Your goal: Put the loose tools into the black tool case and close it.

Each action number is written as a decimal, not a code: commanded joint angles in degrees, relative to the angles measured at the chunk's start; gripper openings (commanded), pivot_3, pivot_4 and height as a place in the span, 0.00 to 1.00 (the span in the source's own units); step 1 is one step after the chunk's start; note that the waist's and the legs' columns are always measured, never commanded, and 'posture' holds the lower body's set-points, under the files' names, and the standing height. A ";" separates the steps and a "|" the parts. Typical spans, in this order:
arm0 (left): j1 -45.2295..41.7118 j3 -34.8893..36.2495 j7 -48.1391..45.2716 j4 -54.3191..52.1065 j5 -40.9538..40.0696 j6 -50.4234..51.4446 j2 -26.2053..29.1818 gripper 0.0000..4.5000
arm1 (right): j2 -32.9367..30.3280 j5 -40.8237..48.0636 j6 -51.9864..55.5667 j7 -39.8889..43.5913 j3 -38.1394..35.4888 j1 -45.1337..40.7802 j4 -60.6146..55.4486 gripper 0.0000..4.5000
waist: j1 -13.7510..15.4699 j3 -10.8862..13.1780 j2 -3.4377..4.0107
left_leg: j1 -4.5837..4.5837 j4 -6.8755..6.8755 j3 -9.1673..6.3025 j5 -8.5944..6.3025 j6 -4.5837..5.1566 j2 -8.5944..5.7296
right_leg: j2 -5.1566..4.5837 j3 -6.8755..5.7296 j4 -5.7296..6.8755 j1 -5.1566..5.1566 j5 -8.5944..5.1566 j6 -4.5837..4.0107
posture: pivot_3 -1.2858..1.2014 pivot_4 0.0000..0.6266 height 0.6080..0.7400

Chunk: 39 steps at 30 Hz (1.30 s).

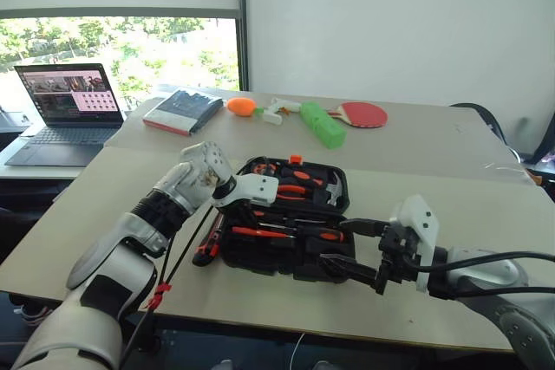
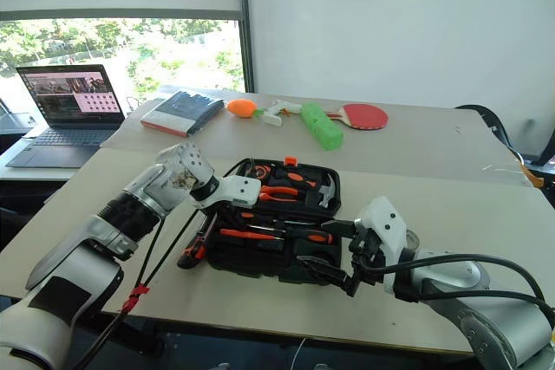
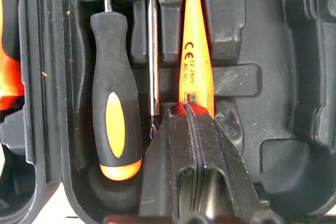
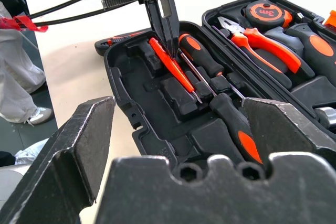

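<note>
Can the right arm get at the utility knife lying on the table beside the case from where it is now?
Probably not easily. The utility knife lies at the far left edge of the black tool case, while the open right pincer sits at the opposite side. The open case and the left pincer stand between.

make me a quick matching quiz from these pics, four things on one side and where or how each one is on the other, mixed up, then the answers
Things:
1. left gripper
2. right gripper
3. utility knife
4. tape measure

Places or states:
A. open, beside the black tool case
B. seated in the case's far half
C. shut, over the slim red screwdriver
D. on the table, outside the case

Pairs: 1-C, 2-A, 3-D, 4-B
</note>
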 commanded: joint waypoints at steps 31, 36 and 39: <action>2.98 3.61 -2.32 -8.01 0.93 3.22 0.42 0.01 | 0.14 -0.70 -1.33 1.23 -0.53 0.12 0.15 1.00 | 0.13 0.00 0.00 | 0.00 0.01 -0.01 0.00 0.00 -0.02 | -0.01 0.01 0.00 0.01 0.00 0.01 | 0.52 0.24 0.97; 3.49 3.66 -2.57 -9.10 0.90 3.93 0.62 0.01 | 0.29 -0.74 -1.29 1.10 -0.39 -0.11 0.43 1.00 | 0.14 0.00 0.00 | 0.06 0.02 -0.01 0.00 0.00 -0.02 | -0.01 0.01 0.01 0.07 0.00 0.01 | 0.52 0.24 0.97; 3.53 3.57 -2.23 -8.45 1.27 3.73 0.62 0.01 | 0.44 -0.87 -1.36 1.05 -0.21 -0.30 0.63 1.00 | 0.14 0.00 0.00 | 0.09 0.02 0.00 0.00 0.00 -0.02 | -0.01 0.01 0.01 0.09 0.00 0.00 | 0.52 0.24 0.97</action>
